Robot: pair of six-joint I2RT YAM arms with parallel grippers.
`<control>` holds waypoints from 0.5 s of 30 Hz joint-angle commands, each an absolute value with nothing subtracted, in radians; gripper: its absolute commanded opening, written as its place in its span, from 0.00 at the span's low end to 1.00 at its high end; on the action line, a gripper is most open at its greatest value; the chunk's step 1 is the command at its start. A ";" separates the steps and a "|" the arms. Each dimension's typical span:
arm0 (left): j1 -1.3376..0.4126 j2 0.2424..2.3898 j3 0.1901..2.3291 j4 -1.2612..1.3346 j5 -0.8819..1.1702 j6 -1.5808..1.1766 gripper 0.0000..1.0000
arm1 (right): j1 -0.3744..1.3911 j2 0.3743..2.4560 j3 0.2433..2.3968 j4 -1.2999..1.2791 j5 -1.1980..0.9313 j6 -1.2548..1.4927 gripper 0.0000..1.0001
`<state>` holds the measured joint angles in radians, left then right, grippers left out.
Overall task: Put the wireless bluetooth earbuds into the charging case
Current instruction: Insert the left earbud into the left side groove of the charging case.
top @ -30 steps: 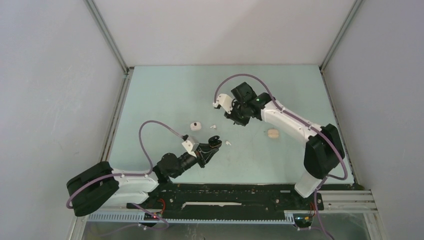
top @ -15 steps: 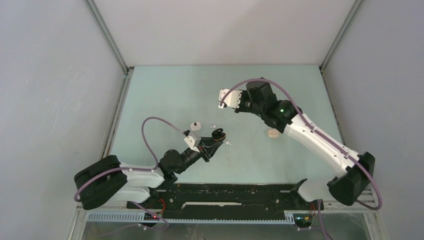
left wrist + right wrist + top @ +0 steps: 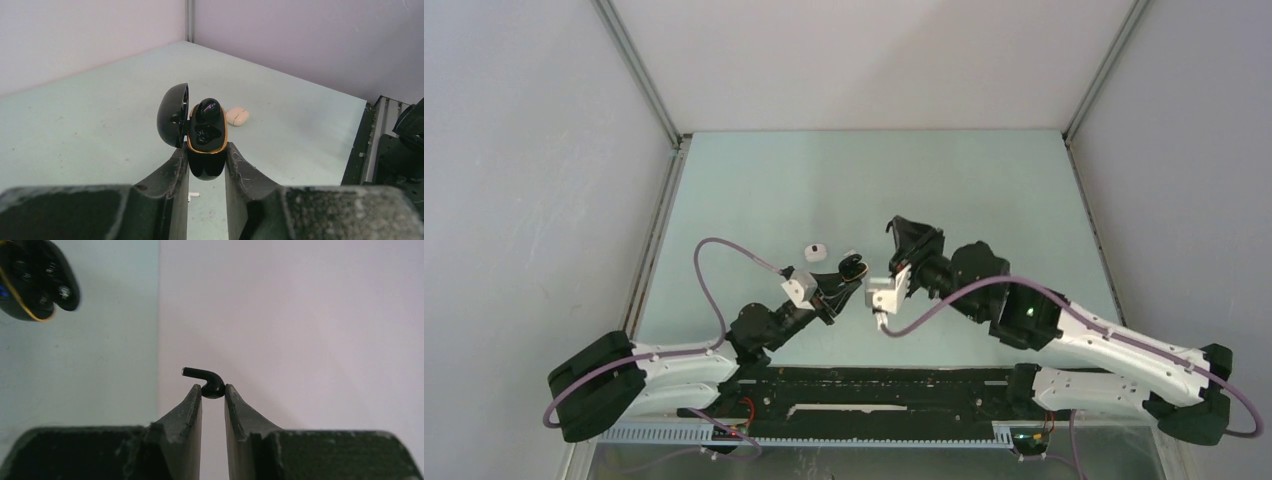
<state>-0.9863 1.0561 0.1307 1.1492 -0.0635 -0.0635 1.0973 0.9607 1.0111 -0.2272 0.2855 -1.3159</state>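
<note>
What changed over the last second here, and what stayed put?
The right arm rose higher over the table and turned its gripper. The right gripper, shut on a black earbud, stayed close to the open black case. The left gripper kept holding that case, barely shifting. The white case stayed put.

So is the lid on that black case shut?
No, the black case in the left gripper has its lid hinged open to one side.
</note>
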 commanded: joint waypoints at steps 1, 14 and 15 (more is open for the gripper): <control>-0.995 0.996 0.142 1.114 -0.049 -0.020 0.00 | 1.177 0.954 0.838 0.091 0.357 -1.528 0.00; -1.028 1.010 0.146 1.074 -0.038 0.132 0.00 | 1.279 0.994 0.651 0.353 0.212 -1.622 0.00; -1.032 1.006 0.145 1.071 -0.040 0.143 0.00 | 1.276 0.994 0.639 0.360 0.197 -1.626 0.00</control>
<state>-1.0130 1.0035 0.1307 1.0626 -0.0414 0.0528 1.2728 1.0054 0.6857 0.2161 0.2592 -1.5730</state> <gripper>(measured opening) 0.282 0.215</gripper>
